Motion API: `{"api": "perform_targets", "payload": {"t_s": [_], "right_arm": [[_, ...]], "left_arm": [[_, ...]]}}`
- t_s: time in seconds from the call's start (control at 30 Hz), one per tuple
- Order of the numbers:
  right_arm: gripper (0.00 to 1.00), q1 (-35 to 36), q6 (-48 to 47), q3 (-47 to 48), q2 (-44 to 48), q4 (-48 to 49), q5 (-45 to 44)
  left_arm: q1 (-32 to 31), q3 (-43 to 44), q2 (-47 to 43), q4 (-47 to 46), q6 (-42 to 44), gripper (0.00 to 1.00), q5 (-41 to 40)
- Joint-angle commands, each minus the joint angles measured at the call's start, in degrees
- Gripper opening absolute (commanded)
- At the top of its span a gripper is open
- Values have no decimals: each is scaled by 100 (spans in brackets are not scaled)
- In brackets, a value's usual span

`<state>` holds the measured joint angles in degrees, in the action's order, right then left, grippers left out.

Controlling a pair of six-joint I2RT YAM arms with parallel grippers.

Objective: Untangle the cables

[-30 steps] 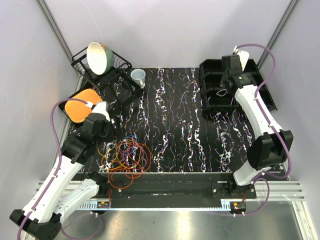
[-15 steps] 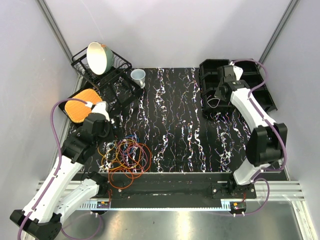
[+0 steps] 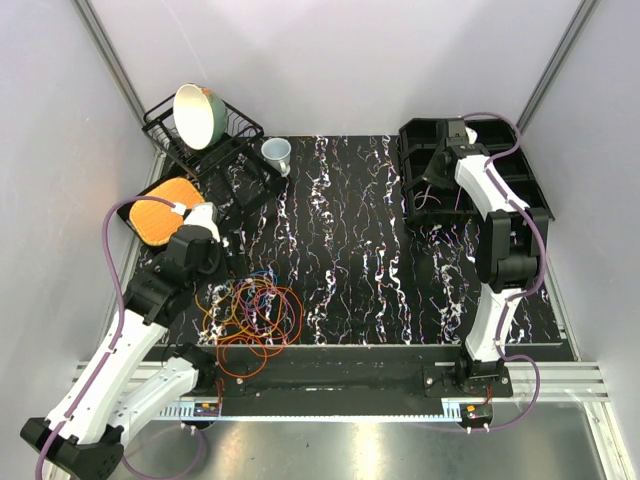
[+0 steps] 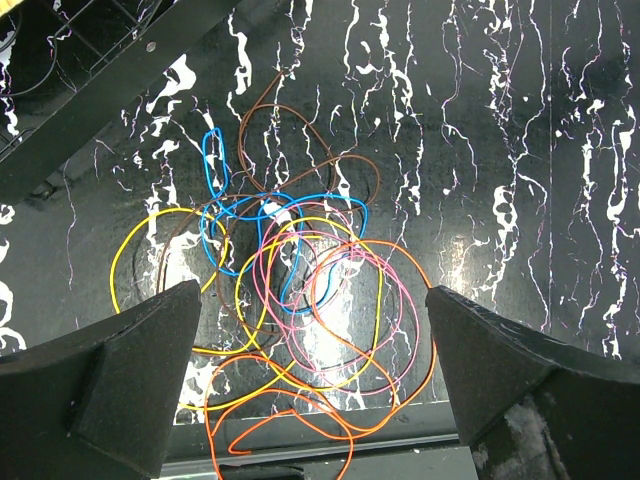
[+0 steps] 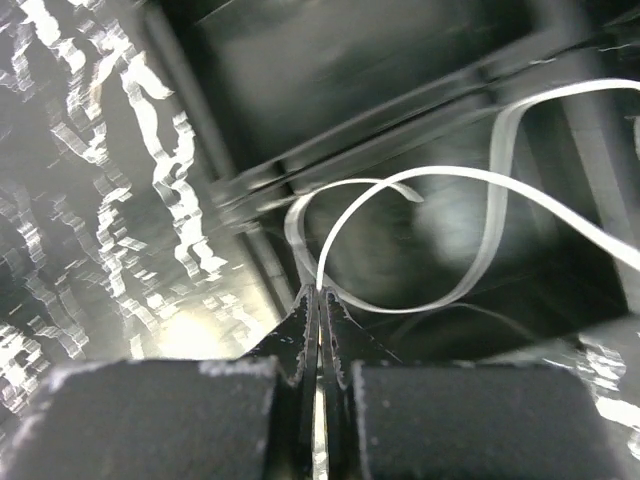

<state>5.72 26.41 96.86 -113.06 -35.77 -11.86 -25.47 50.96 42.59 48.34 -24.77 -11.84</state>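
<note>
- A black compartment bin [image 3: 537,198] stands at the far right of the marbled table [image 3: 350,250]. The right arm reaches into it, and the right wrist view shows a white cable [image 5: 470,290] lying in one compartment; which one, I cannot tell.
- The right gripper [image 5: 320,300] has its fingers pressed together, pinching one end of the white cable.
- From the pinch that cable rises, then sweeps in a wide bend to the right edge of the wrist view. Its long axis runs left to right in that view.
- At the far left a wire dish rack [image 3: 240,135] holds a bowl [image 3: 197,112] tipped on its edge. A cup [image 3: 277,153] sits on the table just beside the rack.
- Near the rack a shallow black tray [image 3: 146,194] holds an orange pad [image 3: 160,212].
- The tangled cables [image 3: 250,315] lie in no container: they rest on the table at the near left, close to the near edge.
- In the left wrist view:
  - a brown loop [image 4: 300,110] reaches farthest out;
  - a blue loop [image 4: 212,160] lies beside it;
  - a yellow loop [image 4: 130,250] bulges to the left;
  - pink loops [image 4: 400,300] fill the middle;
  - an orange loop [image 4: 270,425] lies nearest the table edge.
- The heap is longer from far to near than from side to side.
- The left gripper [image 4: 312,300] hovers over the heap, fingers spread wide — one on each side of the tangle, gripping nothing.
</note>
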Motion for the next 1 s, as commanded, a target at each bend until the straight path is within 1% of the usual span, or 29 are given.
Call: {"api": "perform_targets", "payload": {"t_s": [0.0, 0.3, 0.43, 0.57, 0.63, 0.7, 0.73, 0.77, 0.8, 0.97], "right_arm": [[0, 9, 363, 360, -120, 210, 1166], [0, 17, 839, 386, -129, 641, 2336], [0, -96, 970, 386, -146, 685, 2381], [0, -237, 1313, 220, -164, 966, 2793], [0, -299, 1550, -60, -112, 1115, 3031], [0, -474, 1962, -385, -68, 1597, 3555], [0, -518, 2095, -753, -24, 1808, 3707], [0, -545, 2244, -921, 11, 2219, 3830], [0, -615, 2254, -1045, 29, 2319, 3927], [0, -1028, 2158, -1450, 196, 2329, 3814]], "left_arm": [[51, -25, 12, -255, 104, 99, -56], [69, -25, 39, -263, 104, 99, -56], [78, -25, 30, -263, 105, 99, -56], [78, -25, 48, -263, 104, 99, -47], [78, -25, 30, -263, 113, 99, -47], [78, -25, 13, -263, 113, 99, -64], [78, -25, 21, -263, 105, 99, -73], [78, -33, 21, -263, 104, 99, -73], [78, -25, 21, -255, 104, 99, -65], [78, -33, 30, -263, 105, 99, -64]]}}
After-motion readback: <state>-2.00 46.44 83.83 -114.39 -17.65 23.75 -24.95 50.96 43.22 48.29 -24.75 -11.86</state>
